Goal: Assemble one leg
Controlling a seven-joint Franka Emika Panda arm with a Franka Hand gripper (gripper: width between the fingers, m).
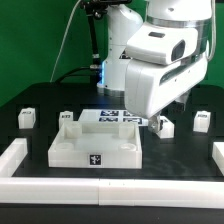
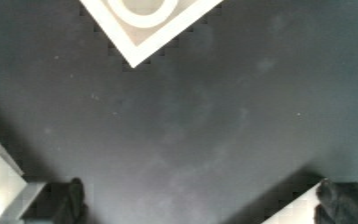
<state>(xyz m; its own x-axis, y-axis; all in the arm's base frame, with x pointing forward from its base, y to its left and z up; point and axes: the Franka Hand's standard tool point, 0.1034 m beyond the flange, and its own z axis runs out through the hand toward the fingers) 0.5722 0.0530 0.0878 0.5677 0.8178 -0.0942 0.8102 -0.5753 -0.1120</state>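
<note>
White plastic leg [image 1: 166, 126] lies on the bench [image 1: 40, 100], near my end effector [image 2: 197, 205]. Probably light, rigid and smooth, so I grip its flat sides. End effector released, empty.

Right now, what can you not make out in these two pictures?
- Exterior view: marker board, partly hidden behind the tray-like part and the arm.
- Exterior view: tag on each leg, too small to read.
- Wrist view: pale triangle, cut by the picture's edge; which part, unclear.
</note>
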